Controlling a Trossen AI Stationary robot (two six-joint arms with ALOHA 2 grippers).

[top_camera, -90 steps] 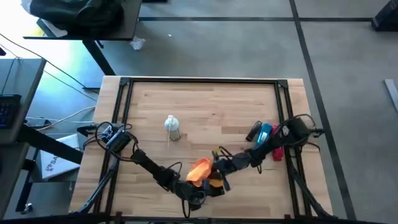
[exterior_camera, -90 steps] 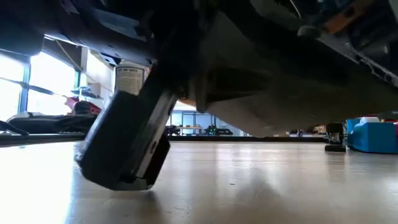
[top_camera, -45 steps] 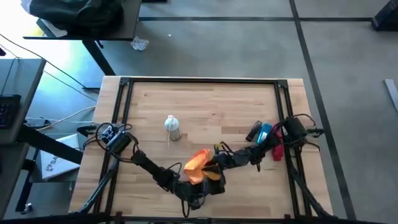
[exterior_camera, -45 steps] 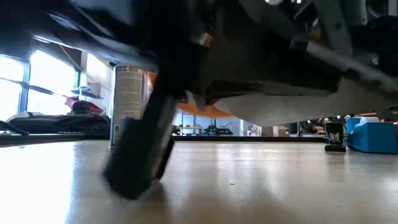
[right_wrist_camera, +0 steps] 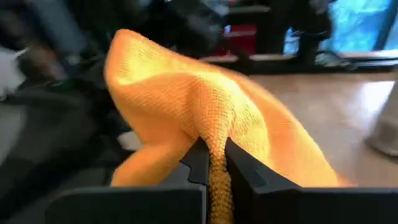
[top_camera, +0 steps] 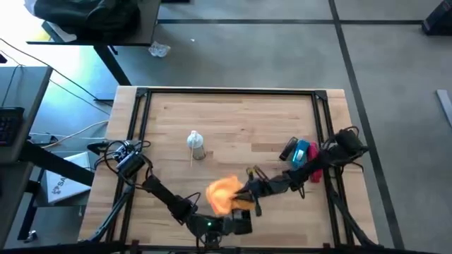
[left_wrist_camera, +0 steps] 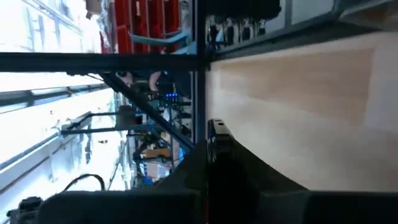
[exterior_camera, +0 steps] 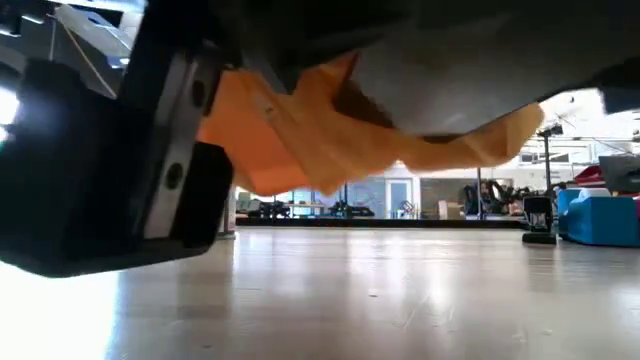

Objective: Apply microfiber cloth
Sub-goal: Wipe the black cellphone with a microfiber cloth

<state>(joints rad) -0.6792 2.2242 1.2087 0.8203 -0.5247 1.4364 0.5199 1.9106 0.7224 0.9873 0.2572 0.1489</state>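
Two arms meet at near edge of desk [top_camera: 240, 120]. High view: microfiber cloth [top_camera: 222, 193] bunched above near-centre, at tip of right pincer [top_camera: 239, 195]; left pincer [top_camera: 236, 224] just beside, jaw state cannot tell. Low view: cloth hangs clear of desk. Right wrist view: pincer shut on cloth fold. Judgement: lower cloth flat, light even pressure.

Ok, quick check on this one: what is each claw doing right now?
Right claw: shut on the microfiber cloth, held off the table near its front edge.
Left claw: at the table's front edge; cannot be told.
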